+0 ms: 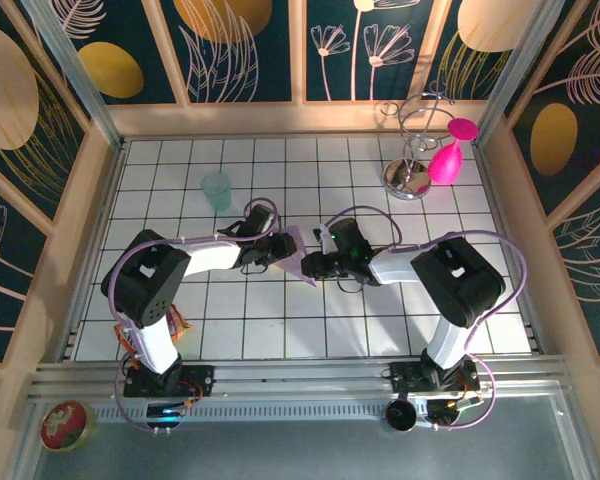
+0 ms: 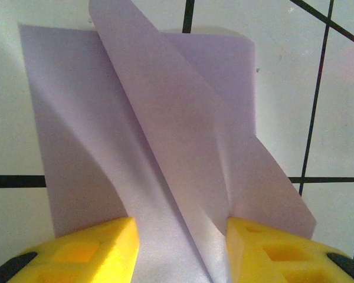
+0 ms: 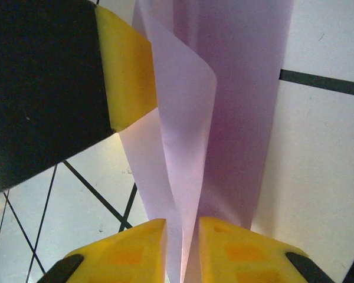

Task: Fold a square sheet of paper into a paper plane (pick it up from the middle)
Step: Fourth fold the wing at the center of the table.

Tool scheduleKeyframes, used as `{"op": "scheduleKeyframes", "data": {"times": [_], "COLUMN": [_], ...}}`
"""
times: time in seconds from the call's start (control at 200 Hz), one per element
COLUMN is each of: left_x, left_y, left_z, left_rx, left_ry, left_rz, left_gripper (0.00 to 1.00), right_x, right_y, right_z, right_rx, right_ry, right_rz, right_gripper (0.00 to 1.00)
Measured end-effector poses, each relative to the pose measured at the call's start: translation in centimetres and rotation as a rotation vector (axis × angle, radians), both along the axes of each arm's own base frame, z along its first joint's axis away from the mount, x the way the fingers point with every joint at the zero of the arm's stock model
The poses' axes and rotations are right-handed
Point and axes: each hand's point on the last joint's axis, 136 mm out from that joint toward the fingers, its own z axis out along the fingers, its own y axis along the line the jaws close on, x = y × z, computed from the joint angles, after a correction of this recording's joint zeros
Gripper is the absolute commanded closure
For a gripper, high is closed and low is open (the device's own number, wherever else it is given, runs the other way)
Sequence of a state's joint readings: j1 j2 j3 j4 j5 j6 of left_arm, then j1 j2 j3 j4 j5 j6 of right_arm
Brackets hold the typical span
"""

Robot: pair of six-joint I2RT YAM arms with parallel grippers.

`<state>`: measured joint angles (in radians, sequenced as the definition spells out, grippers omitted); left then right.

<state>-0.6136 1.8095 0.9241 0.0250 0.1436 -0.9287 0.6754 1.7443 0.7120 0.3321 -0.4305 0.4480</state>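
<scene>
Between my two wrists, near the middle of the white tiled table (image 1: pixel 400 320), the sheet of paper (image 1: pixel 302 256) stands partly folded, a pale lilac flap raised off the tiles. My right gripper (image 3: pixel 182 236) has its yellow fingers (image 3: pixel 127 253) drawn close on either side of an upright fold. The paper fills the narrow slit between them, and I read that as a pinch still closing on the sheet. My left gripper (image 2: pixel 180 236) is partly open. Its two pads (image 2: pixel 88 250) sit well apart and the paper runs through the gap, one long diagonal flap lying over a flatter layer that rests on the table. From my right wrist I see one of the left arm's fingers (image 3: pixel 127 71) touching or just beside the curled edge of the same sheet; I cannot tell which.

The paper will handle as thin, light, limp stuff. It curls rather than lying flat, so a hold at a corner would let the rest droop or twist. It will likely keep a crease wherever it is squeezed, and it could tear if my two arms pull apart. It should also slide easily on the tiles. The best hold, I judge, is on the fold line near the middle, where doubled layers give some stiffness — light pressure, both sides of the crease caught together. The teal cup (image 1: pixel 217 190) and the pink bulb (image 1: pixel 446 160) on its wire stand (image 1: pixel 412 175) are well apart from the work.
</scene>
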Motion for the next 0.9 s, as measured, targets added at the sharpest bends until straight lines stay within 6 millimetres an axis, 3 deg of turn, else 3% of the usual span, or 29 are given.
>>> {"op": "scheduleKeyframes", "data": {"times": [0.521,0.676,0.771,0.901], "left_x": [0.0,-0.1,0.3,1.0], "left_y": [0.0,0.5,0.9,0.6], "left_z": [0.1,0.7,2.7,7.1], "left_rx": [-0.001,0.016,0.010,-0.057], "left_ry": [-0.002,-0.008,-0.054,-0.165], "left_rz": [0.000,0.013,0.030,0.041], "left_gripper": [0.55,0.51,0.48,0.51], "right_x": [0.0,-0.1,-0.3,-0.5], "right_y": [-0.3,-0.5,-0.6,-0.5], "right_z": [-0.3,-0.1,-0.1,0.1], "right_rx": [0.015,0.050,0.065,0.083], "right_ry": [0.005,0.025,0.045,0.067], "right_rz": [0.003,0.007,0.009,0.015], "right_gripper": [0.93,0.94,0.94,0.94]}}
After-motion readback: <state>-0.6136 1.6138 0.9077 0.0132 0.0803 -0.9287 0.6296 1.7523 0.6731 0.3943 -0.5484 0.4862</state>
